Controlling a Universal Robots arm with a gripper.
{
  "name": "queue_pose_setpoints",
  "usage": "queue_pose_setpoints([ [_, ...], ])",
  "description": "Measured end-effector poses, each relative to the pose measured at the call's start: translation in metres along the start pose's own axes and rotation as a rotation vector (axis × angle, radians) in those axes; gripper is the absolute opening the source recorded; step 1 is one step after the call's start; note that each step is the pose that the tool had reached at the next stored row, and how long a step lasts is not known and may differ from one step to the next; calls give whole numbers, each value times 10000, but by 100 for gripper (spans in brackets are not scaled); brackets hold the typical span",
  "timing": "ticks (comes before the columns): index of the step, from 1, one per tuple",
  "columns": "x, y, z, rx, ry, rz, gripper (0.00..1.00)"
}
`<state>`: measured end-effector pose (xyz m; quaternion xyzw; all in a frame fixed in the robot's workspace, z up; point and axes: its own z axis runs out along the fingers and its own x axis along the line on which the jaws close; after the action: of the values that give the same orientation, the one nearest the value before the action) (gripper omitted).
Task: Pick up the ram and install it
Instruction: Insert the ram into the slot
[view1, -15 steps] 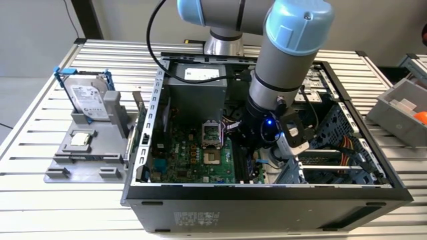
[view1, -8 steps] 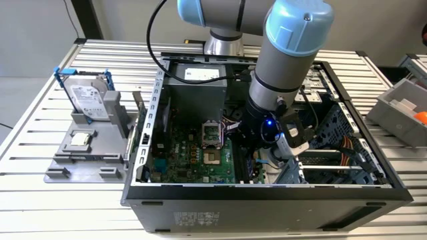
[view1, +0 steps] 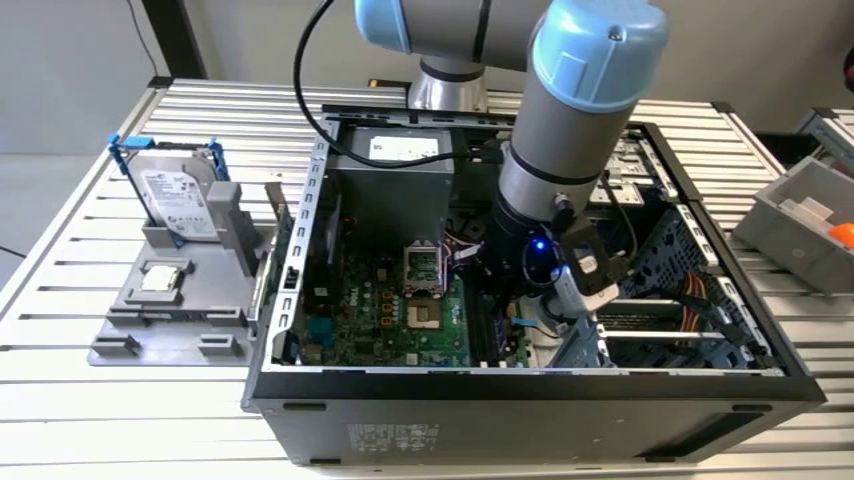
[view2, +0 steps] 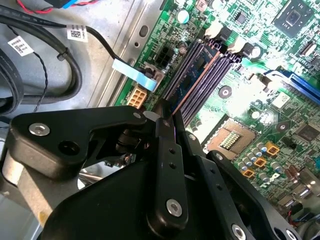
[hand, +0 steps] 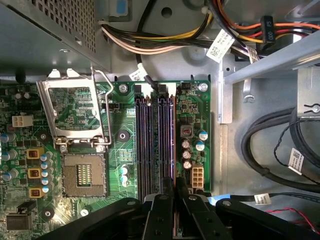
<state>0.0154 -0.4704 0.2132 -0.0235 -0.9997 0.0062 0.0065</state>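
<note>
So the arm is down inside the open computer case (view1: 287, 395) here, with the gripper (view1: 514, 300) sitting low over the motherboard (view1: 387, 320), right of centre in the exterior view. In both wrist views the two black fingers (hand: 162, 210) are pinched nearly together, leaving just a thin gap, and there's a thin edge between them lined up with the memory slots (hand: 155, 140), so it looks like the ram (view2: 192, 85) is clamped in there; honestly the grip itself is mostly hidden by the finger bodies. In the second wrist view a long blue-green stick with an orange-ish edge runs from the fingertips up along one of the dark slots toward the upper middle of the frame, so the module seems to be sitting in or right on top of a slot, not off in the tray. Can't tell whether it's fully seated or whether the end latches have clicked. So the pickup reads as done and the insertion is in progress or near its end; pressing home and letting go is what's left, as far as one can judge. Off at the left of the exterior view, the grey holder tray (view1: 134, 340) has the hard drive (view1: 174, 190) standing in its blue frame and the small square processor chip (view1: 163, 278) lying flat, both untouched. The CPU socket (hand: 82, 172) is empty, its latch frame flipped open.
</note>
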Motion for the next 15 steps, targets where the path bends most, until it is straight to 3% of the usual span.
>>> queue_pose_setpoints([
  [7,-15,1,25,4,2,-23,0],
  [11,-16,0,78,-4,3,130,0],
  [15,-17,2,89,-17,5,333,0],
])
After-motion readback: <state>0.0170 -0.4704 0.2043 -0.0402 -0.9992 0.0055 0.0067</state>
